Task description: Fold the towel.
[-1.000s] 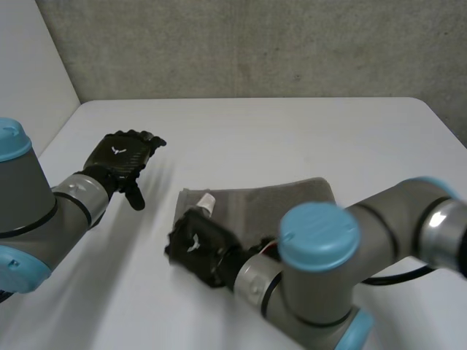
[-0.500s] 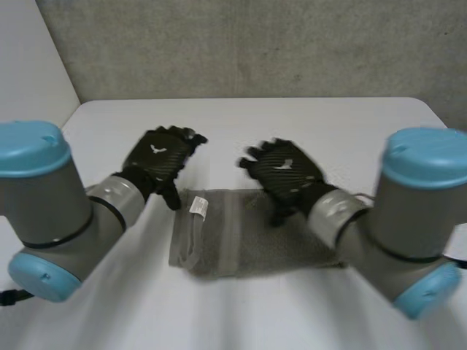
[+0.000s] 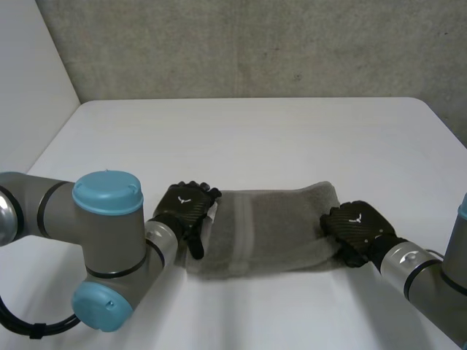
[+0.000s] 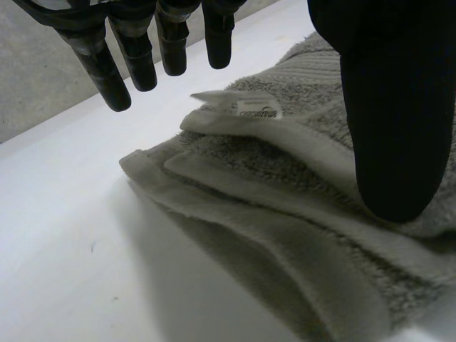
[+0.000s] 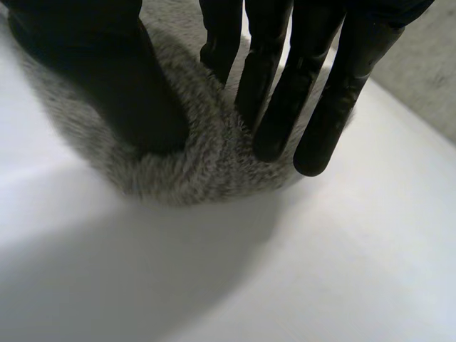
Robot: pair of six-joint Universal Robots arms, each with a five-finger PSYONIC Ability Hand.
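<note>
Both dropped onto towel (image 3: 277,226) ends: left robot hand (image 3: 186,209), 9 o'clock, fingers straight; right robot hand (image 3: 357,227), 3 o'clock, seemingly pinching it, so fold starting.

Table (image 3: 292,138): white, smooth and matte; it took up most of the head view. Its far edge ran straight along the foot of the back wall, and its far right corner was rounded.
Back wall (image 3: 255,44): grey, rough and mottled like concrete, with a few small dark pits. It stood upright just behind the table's far edge.
Side wall (image 3: 29,73): plain white; it met the back wall in an upright seam at the far left and ran down beside the table's left edge.
Speck (image 4: 91,246): small and dark, alone on the bare table top in the left wrist view.
</note>
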